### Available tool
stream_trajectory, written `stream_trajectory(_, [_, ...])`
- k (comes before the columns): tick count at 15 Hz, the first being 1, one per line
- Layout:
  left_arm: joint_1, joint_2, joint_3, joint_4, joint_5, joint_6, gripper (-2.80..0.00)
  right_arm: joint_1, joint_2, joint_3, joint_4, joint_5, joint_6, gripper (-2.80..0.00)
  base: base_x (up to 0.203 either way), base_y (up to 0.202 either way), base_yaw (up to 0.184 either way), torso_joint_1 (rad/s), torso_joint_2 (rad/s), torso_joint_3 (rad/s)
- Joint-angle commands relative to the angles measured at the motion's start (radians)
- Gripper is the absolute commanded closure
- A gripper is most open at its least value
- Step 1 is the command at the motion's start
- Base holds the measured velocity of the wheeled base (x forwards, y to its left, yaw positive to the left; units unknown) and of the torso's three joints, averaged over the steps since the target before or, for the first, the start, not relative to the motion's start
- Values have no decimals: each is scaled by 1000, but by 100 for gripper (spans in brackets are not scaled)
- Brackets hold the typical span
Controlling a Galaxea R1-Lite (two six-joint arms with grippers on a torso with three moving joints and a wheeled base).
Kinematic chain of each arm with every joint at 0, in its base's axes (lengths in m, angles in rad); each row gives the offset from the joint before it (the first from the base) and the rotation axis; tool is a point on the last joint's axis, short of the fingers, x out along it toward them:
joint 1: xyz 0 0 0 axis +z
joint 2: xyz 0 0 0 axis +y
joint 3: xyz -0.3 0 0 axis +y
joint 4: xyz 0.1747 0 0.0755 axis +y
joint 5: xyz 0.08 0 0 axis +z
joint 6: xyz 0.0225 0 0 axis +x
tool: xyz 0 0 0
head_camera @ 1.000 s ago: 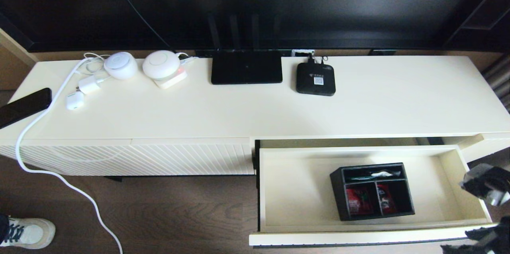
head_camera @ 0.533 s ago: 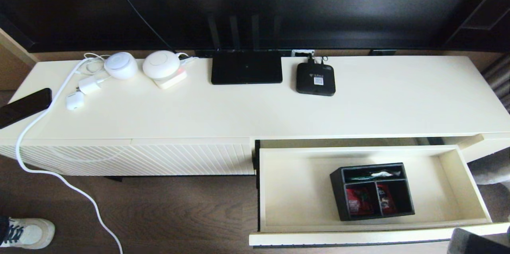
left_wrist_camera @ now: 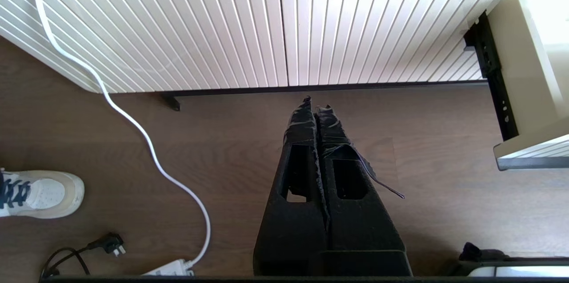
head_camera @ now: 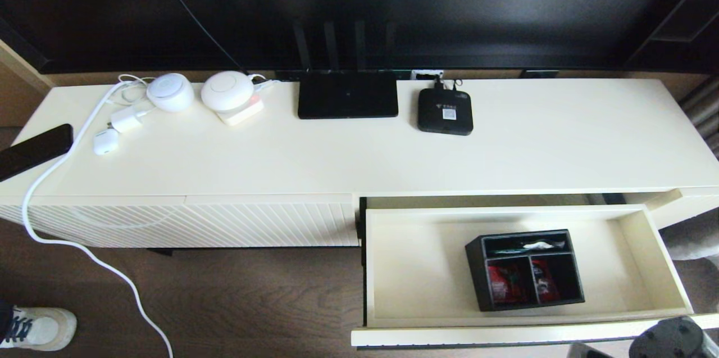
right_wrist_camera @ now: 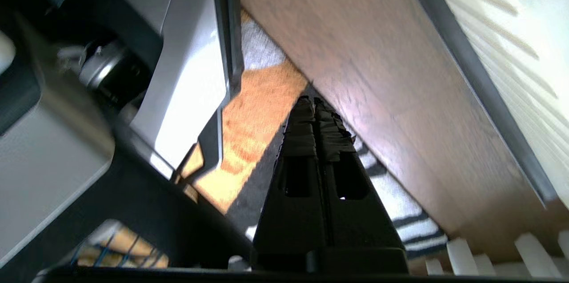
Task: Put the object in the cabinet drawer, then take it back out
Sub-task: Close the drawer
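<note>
I see the box [head_camera: 524,269] sitting in the open drawer [head_camera: 418,268], right of centre, nothing touching it. L gripper [left_wrist_camera: 316,104] is pressed closed, empty, over the floor by the cabinet front. R gripper [right_wrist_camera: 314,101] also closed, empty, low beside the drawer.

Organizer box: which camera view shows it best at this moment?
The head view. There the organizer box sits in full sight inside the open drawer, all three compartments visible, red packets in the front two. The left wrist view catches only the drawer's side and front corner, not the box. The right wrist view shows none of it.
</note>
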Motion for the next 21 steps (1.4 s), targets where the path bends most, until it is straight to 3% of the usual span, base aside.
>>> stream_trajectory(1, [0, 2, 1, 0, 0, 1, 0, -5, 123, 23, -109, -7, 0, 0, 0, 0, 0, 0, 0, 0])
stream_trajectory(8, [0, 2, 1, 1, 0, 1, 0, -41, 303, 46, -442, -160, 7, 0, 0, 0, 0, 0, 0, 0])
stream_trajectory(16, [0, 1, 0, 1, 0, 1, 0, -118, 383, 45, -771, -183, 1, 0, 0, 0, 0, 0, 0, 0])
stream_trajectory(21, [0, 1, 1, 0, 0, 1, 0, -125, 410, 47, -925, -235, -1, 0, 0, 0, 0, 0, 0, 0])
